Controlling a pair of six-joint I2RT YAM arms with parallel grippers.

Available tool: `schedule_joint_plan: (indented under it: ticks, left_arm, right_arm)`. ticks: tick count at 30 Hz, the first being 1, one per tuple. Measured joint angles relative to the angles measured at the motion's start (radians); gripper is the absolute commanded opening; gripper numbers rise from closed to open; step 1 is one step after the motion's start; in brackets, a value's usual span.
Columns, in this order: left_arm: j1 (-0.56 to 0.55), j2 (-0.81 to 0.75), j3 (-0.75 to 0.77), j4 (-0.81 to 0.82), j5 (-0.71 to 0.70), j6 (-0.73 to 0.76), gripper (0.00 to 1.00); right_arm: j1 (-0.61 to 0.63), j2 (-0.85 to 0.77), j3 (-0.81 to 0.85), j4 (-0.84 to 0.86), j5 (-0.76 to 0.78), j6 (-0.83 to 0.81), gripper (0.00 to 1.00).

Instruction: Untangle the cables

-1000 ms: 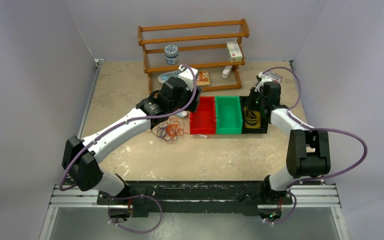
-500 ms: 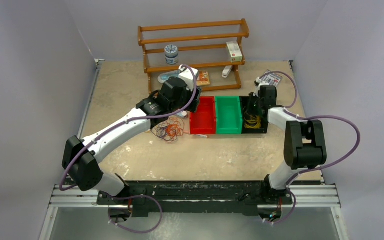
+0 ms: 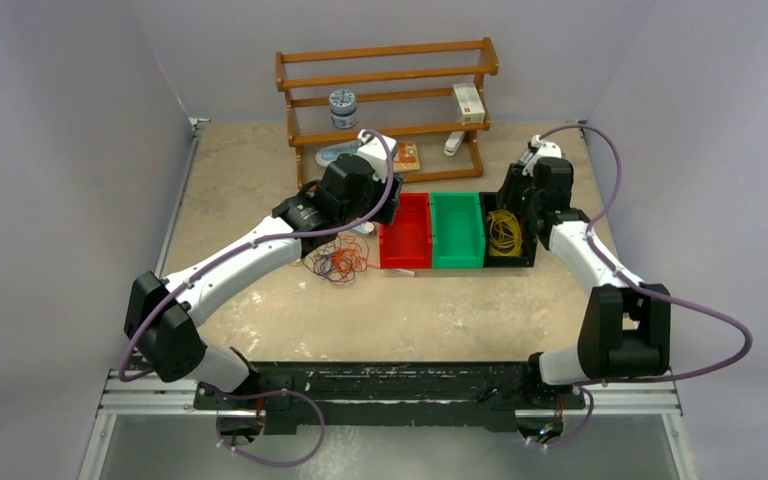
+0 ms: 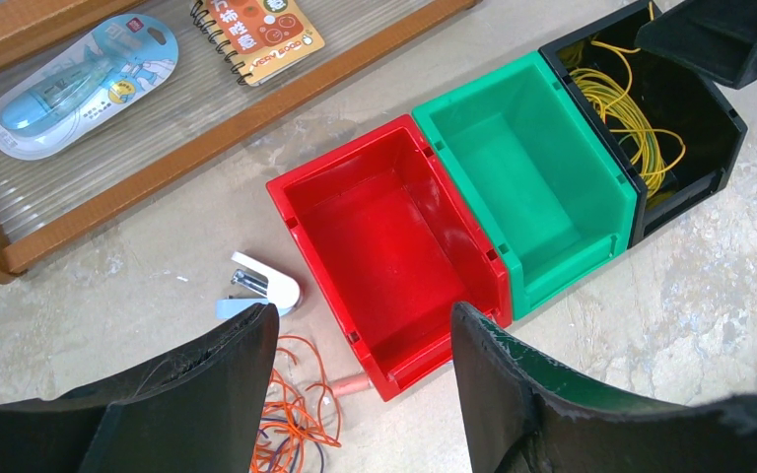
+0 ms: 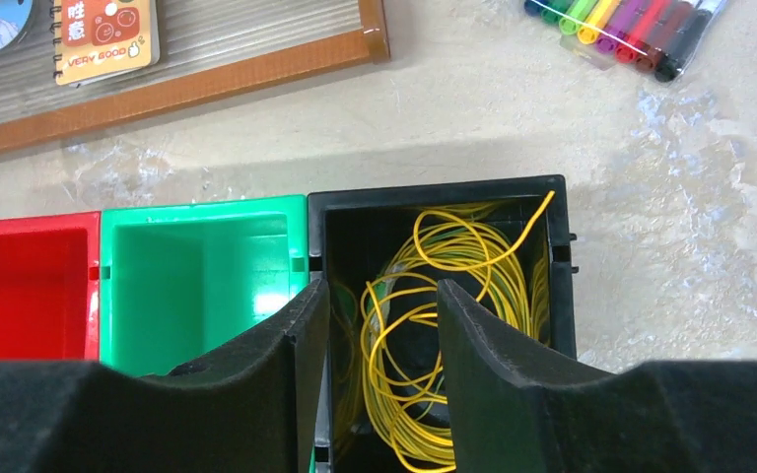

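Left gripper [image 4: 365, 330] is wide open and empty, with the cable tangle [image 3: 338, 262] left of centre beside the red bin [image 4: 394, 236]. Right gripper [image 5: 384, 296] is open too, over the yellow cable [image 3: 503, 232] in the black bin [image 5: 434, 187].

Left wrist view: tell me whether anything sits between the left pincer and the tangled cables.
Nothing visible does. The open left pincer hangs just beside the cables, which lie uncovered; the stapler and red bin sit alongside, not across.

"VERY GOOD" on spiral notebook [image 5: 106, 34]
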Motion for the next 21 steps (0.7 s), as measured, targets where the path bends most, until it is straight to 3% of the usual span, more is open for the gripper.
schedule_joint_plan:
  ticks: [8, 21]
  left_arm:
    - [0.000, 0.000, 0.000, 0.000, 0.000, 0.000, 0.64]
    - [0.000, 0.000, 0.000, 0.000, 0.005, 0.000, 0.64]
  right_arm:
    - [0.000, 0.005, 0.027, -0.028, 0.060, -0.009, 0.46]
    - [0.000, 0.187, 0.104, -0.025, 0.027, -0.053, 0.48]
